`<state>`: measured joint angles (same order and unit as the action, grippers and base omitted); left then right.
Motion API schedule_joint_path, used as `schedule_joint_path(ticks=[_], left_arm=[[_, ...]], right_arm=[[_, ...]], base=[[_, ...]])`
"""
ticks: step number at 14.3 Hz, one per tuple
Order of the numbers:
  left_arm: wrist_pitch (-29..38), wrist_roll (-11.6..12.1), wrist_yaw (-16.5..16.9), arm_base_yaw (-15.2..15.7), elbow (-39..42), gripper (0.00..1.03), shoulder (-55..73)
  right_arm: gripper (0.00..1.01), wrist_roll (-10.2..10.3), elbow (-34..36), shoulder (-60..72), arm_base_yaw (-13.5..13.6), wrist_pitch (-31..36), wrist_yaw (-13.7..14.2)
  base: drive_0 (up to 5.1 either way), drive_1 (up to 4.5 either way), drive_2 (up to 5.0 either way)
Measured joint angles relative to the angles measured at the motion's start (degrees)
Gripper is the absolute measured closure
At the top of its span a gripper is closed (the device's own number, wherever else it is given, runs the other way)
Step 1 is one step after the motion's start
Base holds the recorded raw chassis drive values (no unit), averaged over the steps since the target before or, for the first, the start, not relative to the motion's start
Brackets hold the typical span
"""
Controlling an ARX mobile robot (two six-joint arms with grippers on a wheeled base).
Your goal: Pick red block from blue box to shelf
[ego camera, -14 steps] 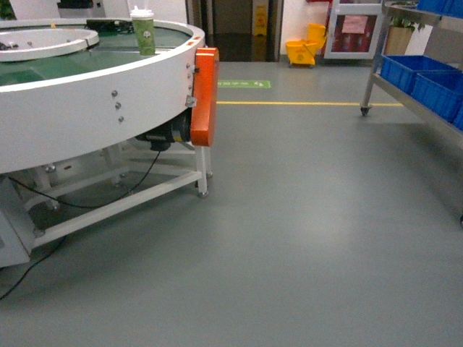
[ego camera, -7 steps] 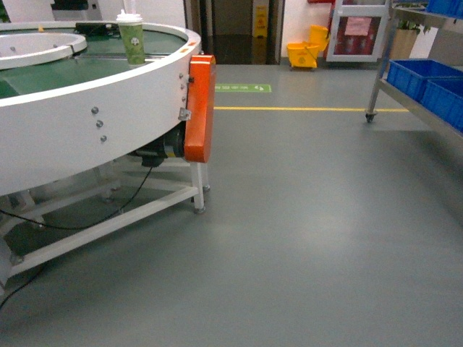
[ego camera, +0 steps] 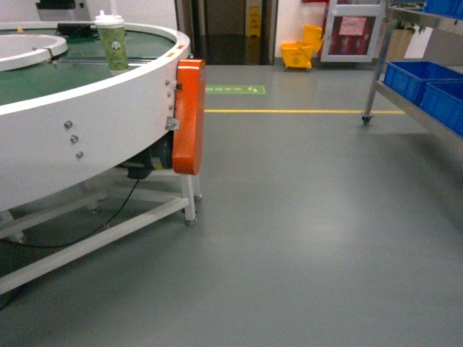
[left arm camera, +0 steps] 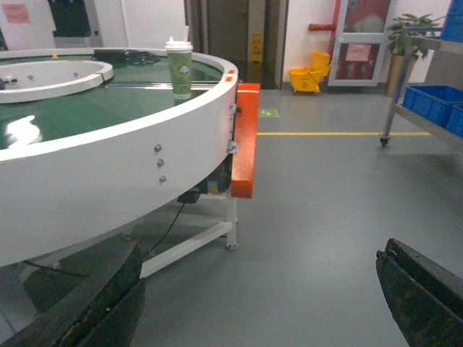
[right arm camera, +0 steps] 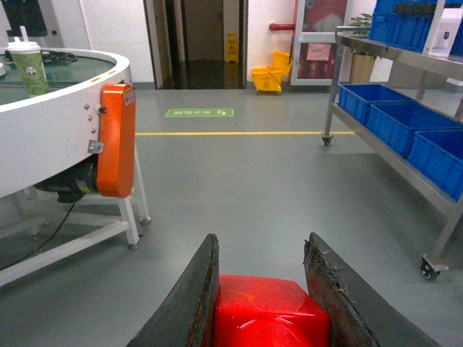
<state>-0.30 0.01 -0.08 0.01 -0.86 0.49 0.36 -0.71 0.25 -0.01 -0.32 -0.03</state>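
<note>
Between the right gripper's clenched fingers sits the red block, above grey floor. Ahead right, the steel shelf carries dark blue crates. Left gripper fingers spread, released.

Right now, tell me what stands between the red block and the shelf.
Nothing visible. The right end effector holds the red block, and only bare grey floor lies between it and the shelf on the right.

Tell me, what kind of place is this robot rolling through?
Probably a factory or warehouse floor: a big round conveyor table, a steel shelf holding blue crates, and a yellow line painted on the grey floor.
</note>
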Motion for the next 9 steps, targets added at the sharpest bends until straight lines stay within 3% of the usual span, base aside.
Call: schedule_joint_path(ticks=[9], left_arm=[[0.1, 0.0, 0.0, 0.0, 0.0, 0.05, 0.0]], right_arm=[[0.72, 0.0, 0.0, 0.0, 0.0, 0.0, 0.0]], base=[[0.0, 0.0, 0.0]])
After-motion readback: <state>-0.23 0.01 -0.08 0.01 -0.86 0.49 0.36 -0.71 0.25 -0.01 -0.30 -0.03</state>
